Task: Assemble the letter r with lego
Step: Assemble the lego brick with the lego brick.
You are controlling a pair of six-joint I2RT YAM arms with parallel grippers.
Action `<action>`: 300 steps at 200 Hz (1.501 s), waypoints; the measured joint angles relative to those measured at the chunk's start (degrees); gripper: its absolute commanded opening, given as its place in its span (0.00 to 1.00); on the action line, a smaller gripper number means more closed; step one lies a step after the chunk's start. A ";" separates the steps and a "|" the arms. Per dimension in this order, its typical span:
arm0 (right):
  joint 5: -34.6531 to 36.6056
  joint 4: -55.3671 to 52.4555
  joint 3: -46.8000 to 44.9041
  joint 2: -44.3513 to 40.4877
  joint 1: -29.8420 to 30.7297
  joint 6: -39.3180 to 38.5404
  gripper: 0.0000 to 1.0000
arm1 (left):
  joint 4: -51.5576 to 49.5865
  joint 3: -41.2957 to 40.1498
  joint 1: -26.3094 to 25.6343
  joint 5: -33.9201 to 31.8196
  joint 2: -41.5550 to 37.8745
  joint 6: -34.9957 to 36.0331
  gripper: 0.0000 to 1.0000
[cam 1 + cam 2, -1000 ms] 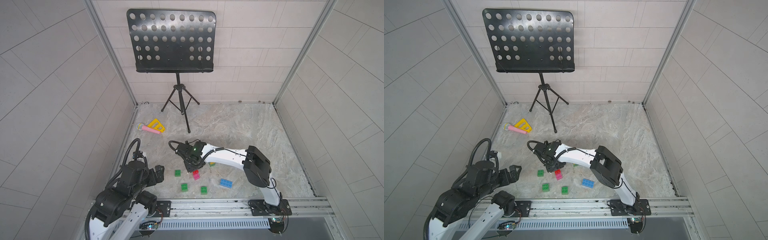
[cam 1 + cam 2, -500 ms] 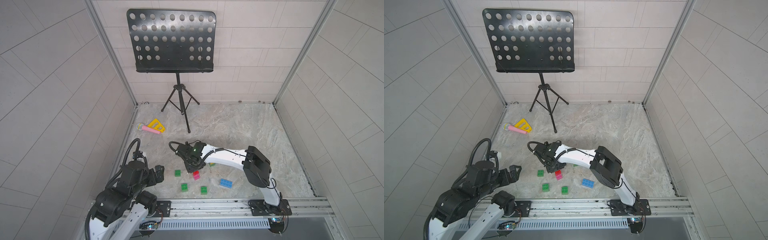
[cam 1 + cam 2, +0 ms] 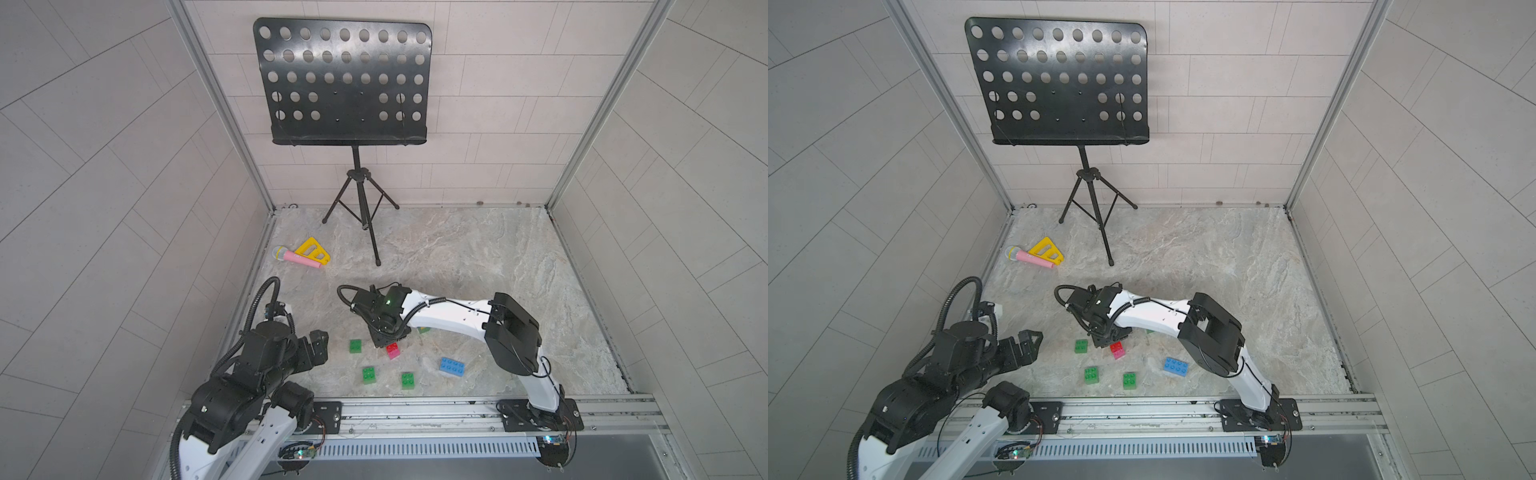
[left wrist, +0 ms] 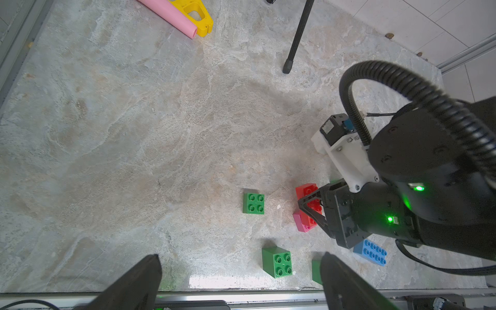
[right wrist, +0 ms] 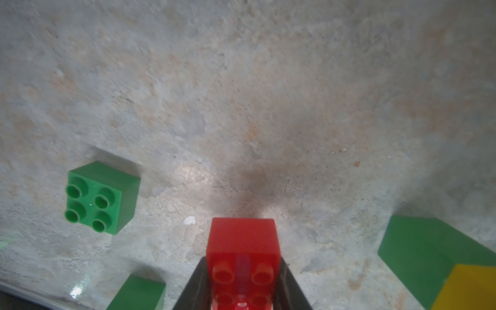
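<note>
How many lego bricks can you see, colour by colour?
green bricks: 4
red brick: 1
pink brick: 1
blue brick: 1
yellow brick: 1
Total: 8

Saw a red brick (image 5: 243, 249), a pink brick (image 4: 301, 224), a blue brick (image 3: 452, 367), green bricks (image 3: 355, 346) and a yellow brick (image 5: 467, 290). Noted a black music stand (image 3: 343, 83) dotted with holes, a marbled grey-beige floor (image 3: 478, 257), a yellow triangle (image 3: 313, 249) and a pink microphone (image 3: 301, 259).
</note>
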 measured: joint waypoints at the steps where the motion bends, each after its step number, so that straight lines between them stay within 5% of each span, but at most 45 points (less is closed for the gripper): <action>1: -0.02 0.02 0.00 0.00 0.00 0.00 0.00 | 0.00 0.00 0.02 0.00 0.00 0.00 1.00; 137: 2.71 9.57 -7.52 -2.78 0.96 -0.02 0.00 | 0.00 0.00 0.20 0.02 0.00 0.00 1.00; 220: 10.64 24.28 -20.65 -10.23 4.09 -0.09 0.00 | 0.00 0.00 0.46 0.35 0.00 -0.02 1.00; 300: 16.04 29.14 -23.41 -10.56 5.92 0.57 0.00 | 0.02 0.00 0.48 0.70 0.07 0.02 1.00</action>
